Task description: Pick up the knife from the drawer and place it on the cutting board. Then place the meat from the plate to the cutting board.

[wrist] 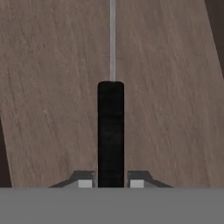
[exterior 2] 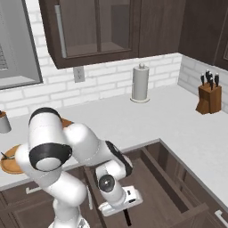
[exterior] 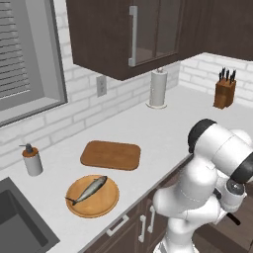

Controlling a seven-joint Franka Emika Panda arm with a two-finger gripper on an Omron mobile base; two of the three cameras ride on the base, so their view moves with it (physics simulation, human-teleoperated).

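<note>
End effector (wrist: 111, 183) is clamped on the knife (wrist: 110, 131) in the drawer (wrist: 52, 87); board (exterior: 110, 154) bare, fish (exterior: 89, 189) on plate (exterior: 106, 205).

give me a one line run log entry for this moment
stage: grasping knife | gripper: shut on knife handle, in open drawer | board: bare | fish: on plate
</note>
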